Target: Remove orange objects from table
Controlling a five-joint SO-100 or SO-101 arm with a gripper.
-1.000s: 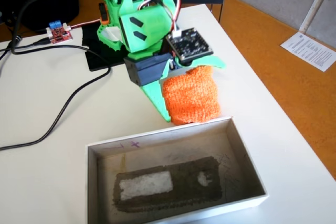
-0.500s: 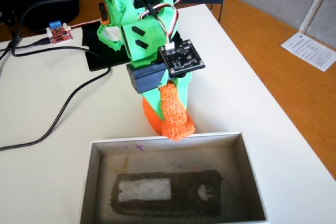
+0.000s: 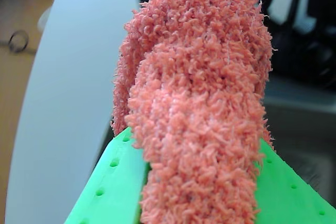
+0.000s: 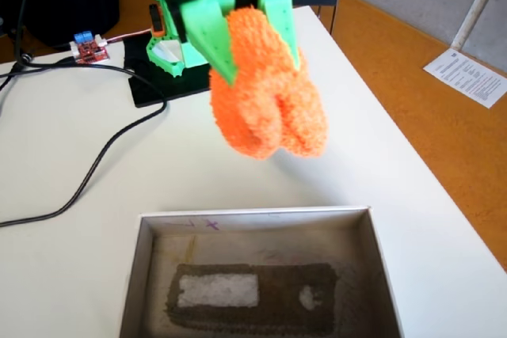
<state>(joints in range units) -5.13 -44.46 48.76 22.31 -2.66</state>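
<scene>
The orange knitted cloth piece (image 4: 268, 104) hangs in the air above the white table (image 4: 71, 164), folded over and clamped between the two green fingers (image 4: 207, 33) of my gripper (image 4: 257, 57). In the wrist view the fuzzy orange cloth (image 3: 197, 103) fills the middle of the frame between the green fingers (image 3: 113, 184). The gripper is shut on the cloth, a little behind the far wall of the open box.
A white-walled open box (image 4: 257, 213) with a dark grey bottom stands at the near edge of the table. A black cable (image 4: 95, 168) runs across the left of the table to a small red board (image 4: 89, 49). The orange-brown floor (image 4: 444, 128) lies to the right.
</scene>
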